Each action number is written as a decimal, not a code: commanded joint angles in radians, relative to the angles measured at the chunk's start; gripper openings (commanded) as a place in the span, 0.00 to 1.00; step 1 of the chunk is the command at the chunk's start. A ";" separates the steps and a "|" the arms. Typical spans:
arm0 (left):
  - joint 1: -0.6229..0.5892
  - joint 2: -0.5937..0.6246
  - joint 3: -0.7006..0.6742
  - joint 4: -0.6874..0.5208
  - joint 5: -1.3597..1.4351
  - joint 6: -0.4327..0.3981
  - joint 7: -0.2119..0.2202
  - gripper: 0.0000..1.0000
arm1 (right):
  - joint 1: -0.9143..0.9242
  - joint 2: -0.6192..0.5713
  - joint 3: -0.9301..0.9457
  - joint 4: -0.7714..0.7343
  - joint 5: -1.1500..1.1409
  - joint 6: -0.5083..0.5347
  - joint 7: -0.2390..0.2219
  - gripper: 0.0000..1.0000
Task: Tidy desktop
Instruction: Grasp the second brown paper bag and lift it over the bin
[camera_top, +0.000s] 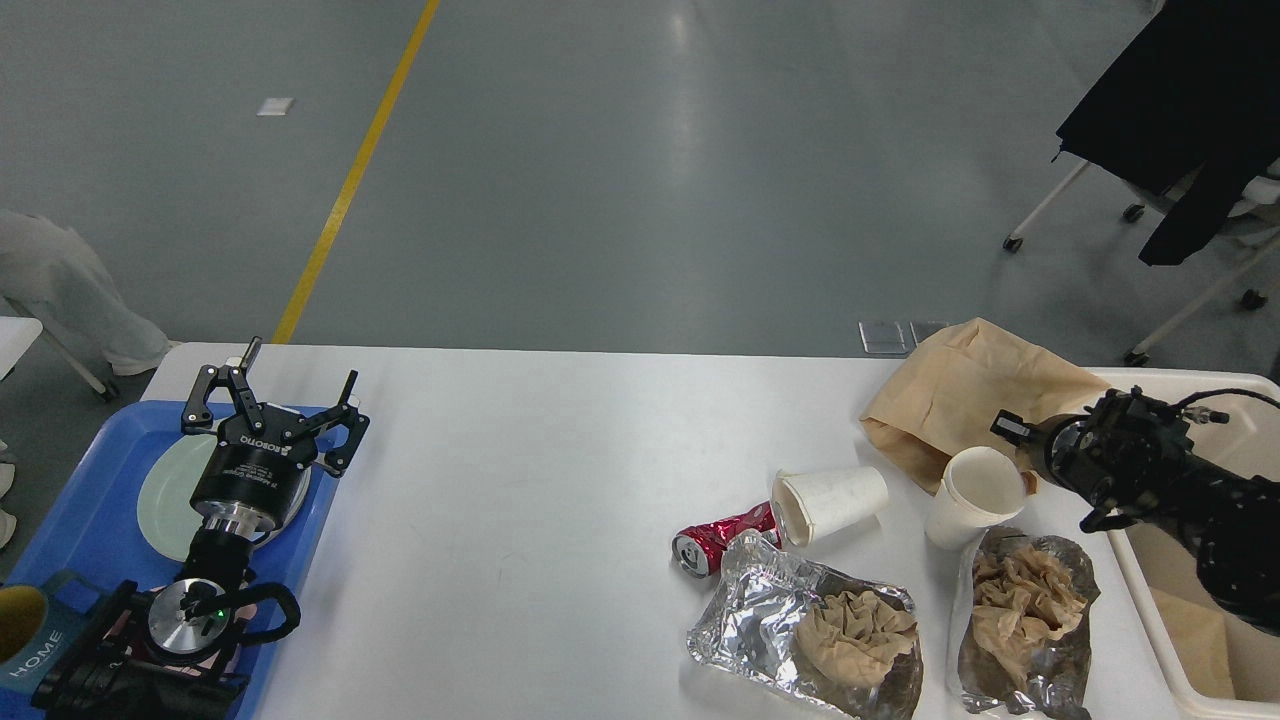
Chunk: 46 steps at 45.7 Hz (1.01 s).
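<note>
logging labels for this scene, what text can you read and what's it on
"ROBOTIQ" on the left end effector, printed across its black body.
"HOME" on the teal mug at the blue tray's near corner.
Crushed red can: print too crumpled to read.
Small print under "ROBOTIQ": too small.

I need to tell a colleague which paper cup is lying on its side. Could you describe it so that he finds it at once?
Look at the right half of the white desktop, near the brown paper bag. The tipped paper cup lies there, between a crushed red can and an upright cup. Unlike that neighbour, it lies sideways, mouth toward the can.
</note>
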 joint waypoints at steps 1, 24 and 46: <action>0.000 0.000 0.000 0.000 0.000 0.000 0.001 0.97 | 0.091 -0.066 -0.004 0.080 -0.001 0.015 -0.019 0.00; 0.000 0.000 0.000 0.000 0.000 0.000 0.001 0.97 | 0.819 -0.297 -0.427 0.750 0.008 0.320 -0.111 0.00; 0.000 0.000 0.000 0.000 0.000 0.000 0.001 0.97 | 1.207 -0.422 -0.740 1.160 -0.035 0.331 -0.105 0.00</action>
